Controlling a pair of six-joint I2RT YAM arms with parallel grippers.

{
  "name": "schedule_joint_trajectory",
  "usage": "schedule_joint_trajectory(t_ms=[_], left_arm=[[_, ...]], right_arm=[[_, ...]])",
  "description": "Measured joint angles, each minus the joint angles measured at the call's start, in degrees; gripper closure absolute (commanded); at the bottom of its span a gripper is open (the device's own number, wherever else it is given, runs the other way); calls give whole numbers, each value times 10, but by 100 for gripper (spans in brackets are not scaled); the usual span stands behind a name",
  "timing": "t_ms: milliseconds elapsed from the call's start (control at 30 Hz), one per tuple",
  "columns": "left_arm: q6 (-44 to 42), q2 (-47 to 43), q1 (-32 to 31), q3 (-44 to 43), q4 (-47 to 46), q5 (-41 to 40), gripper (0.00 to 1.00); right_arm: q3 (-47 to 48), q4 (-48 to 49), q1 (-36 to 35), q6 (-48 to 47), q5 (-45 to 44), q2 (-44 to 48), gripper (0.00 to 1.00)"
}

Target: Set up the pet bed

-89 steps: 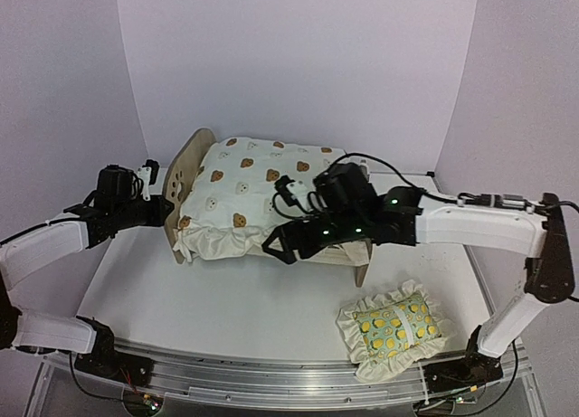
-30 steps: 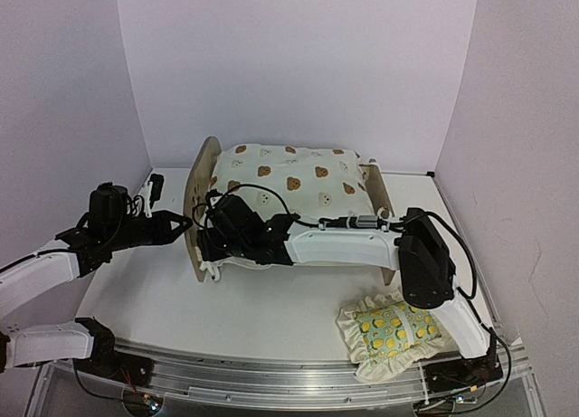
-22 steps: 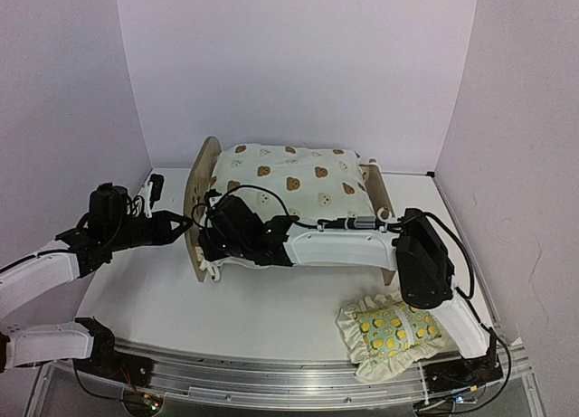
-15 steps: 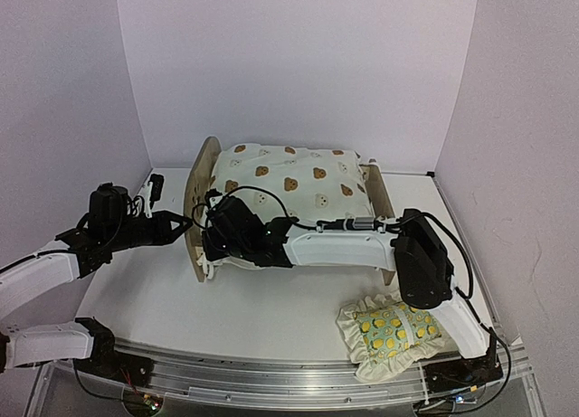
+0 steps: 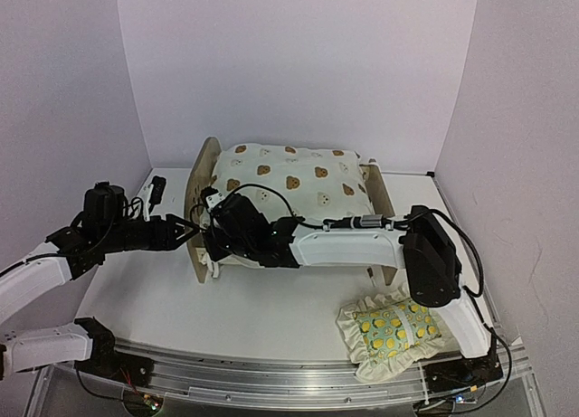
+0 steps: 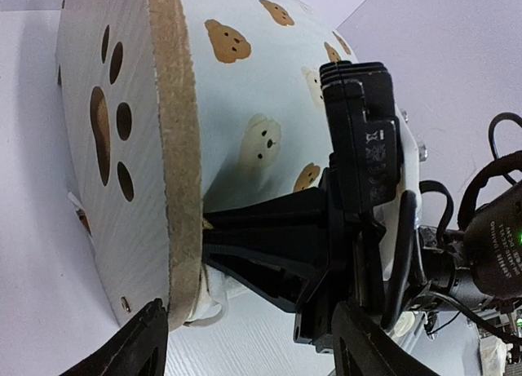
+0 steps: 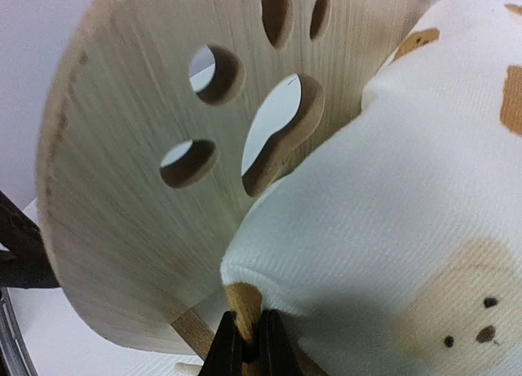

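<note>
Right wrist: cushion (image 7: 383, 229) hides pet bed (image 7: 122, 172) base.

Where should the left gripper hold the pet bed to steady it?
Grip the pet bed by its headboard rim, coming from the outer left side. The board stands upright, its thin edge bare toward the open left gripper and likely narrow enough to straddle. The cushion hides most rails.
</note>
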State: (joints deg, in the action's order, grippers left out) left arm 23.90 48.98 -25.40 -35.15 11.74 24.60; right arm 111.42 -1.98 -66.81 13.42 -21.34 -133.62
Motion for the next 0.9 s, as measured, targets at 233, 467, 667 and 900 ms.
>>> schedule_joint_trajectory(t_ms=[233, 467, 667, 900], left_arm=[[-8, -10, -2, -20, 18, 8, 31], [-23, -8, -3, -32, 23, 8, 41], [-41, 18, -3, -64, 10, 11, 48], [-50, 64, -11, -65, -7, 17, 50]], right_arm=[[0, 29, 1, -64, -13, 26, 100], [1, 57, 14, -112, -15, 40, 100], [8, 62, 30, -143, -13, 50, 100], [8, 71, 53, -149, -6, 83, 100]])
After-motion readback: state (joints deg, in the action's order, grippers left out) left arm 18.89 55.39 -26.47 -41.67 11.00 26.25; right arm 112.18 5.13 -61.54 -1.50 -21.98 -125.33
